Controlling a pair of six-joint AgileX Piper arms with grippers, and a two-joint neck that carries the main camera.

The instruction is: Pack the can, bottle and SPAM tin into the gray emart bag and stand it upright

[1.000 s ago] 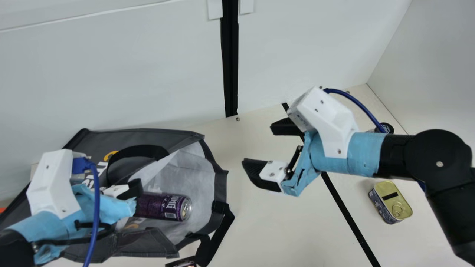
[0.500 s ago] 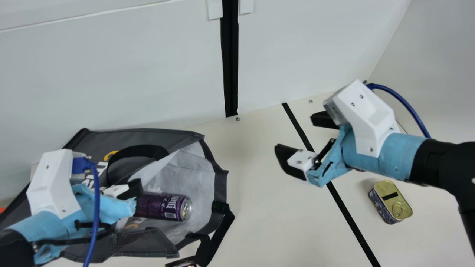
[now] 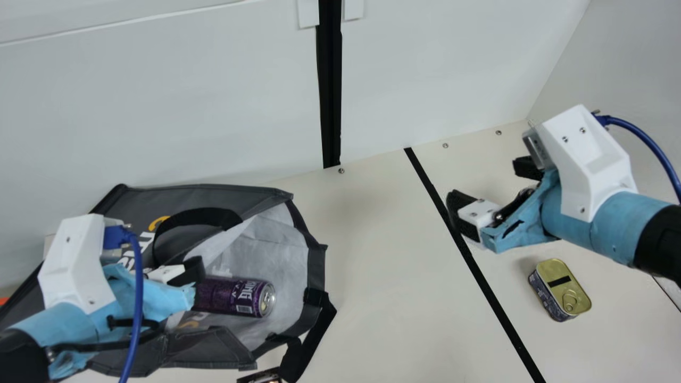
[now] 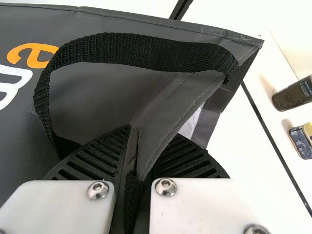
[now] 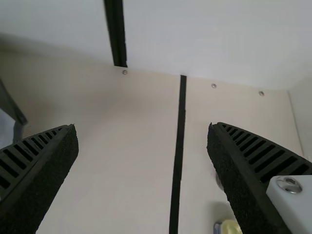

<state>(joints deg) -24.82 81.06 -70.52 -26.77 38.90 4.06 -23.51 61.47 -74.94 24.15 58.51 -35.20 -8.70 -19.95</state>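
Purple can point(image 3: 231, 297), on its side inside the mouth of the gray emart bag point(image 3: 213, 194), just beside the left gripper point(image 3: 196, 270). The left gripper clenches the bag's edge and black woven webbing. The can is a glossy printed metal cylinder, its long axis running along the bag, its pull-tab end pointing outward through the mouth. The bag, gray outside with a pale, creased lining, lies on its side. Well apart from its mouth, across the black strip point(image 3: 473, 266), rests the SPAM tin point(image 3: 558, 287): rounded-rectangular, ring-pull gold lid upward, long axis roughly parallel to the strip. In the left wrist view, a dark cylindrical bottle point(image 4: 292, 95) is near the tin. Beyond the mouth, the right gripper point(image 3: 481, 182) hangs released, fingers spread, nearer the tin than the can.
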